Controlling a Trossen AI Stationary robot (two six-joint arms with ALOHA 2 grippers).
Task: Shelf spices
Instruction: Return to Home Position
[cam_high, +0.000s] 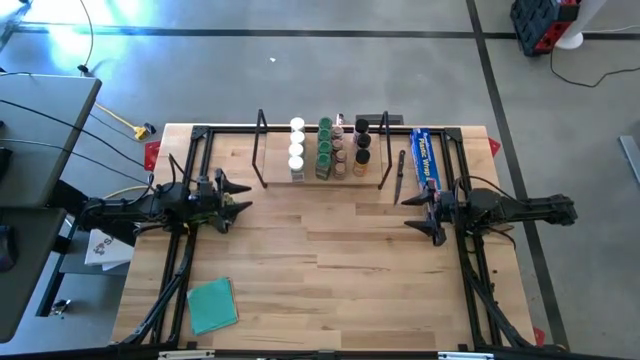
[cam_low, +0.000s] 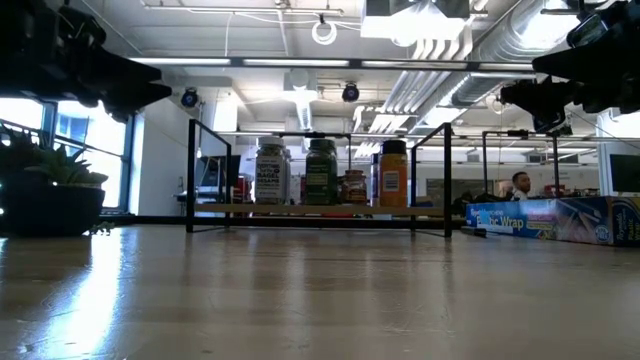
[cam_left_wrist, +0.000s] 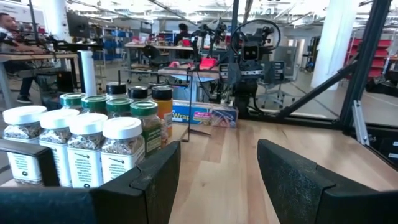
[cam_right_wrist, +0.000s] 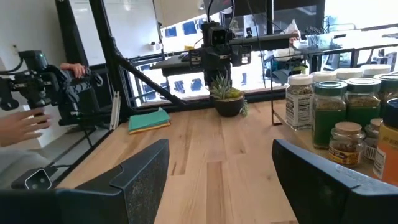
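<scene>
Several spice jars (cam_high: 325, 150) with white, green, brown and black lids stand upright in rows on the shelf (cam_high: 275, 180), a low wooden board between black end frames at the table's far middle. The low view shows the same jars (cam_low: 322, 172) on their bottoms on the board. My left gripper (cam_high: 240, 197) hovers at the table's left side, open, pointing level toward the right; the jars (cam_left_wrist: 93, 143) stand off to one side of its fingers. My right gripper (cam_high: 415, 212) hovers at the right side, open, pointing level toward the left, with jars (cam_right_wrist: 329, 118) beside it. Neither holds anything.
A long blue wrap box (cam_high: 428, 158) lies right of the shelf, with a thin dark stick (cam_high: 399, 175) beside it. A flat teal square (cam_high: 212, 304) lies near the front left. A potted plant (cam_right_wrist: 227, 99) stands on the table near the left edge. A person's hand (cam_right_wrist: 25, 127) shows off the table.
</scene>
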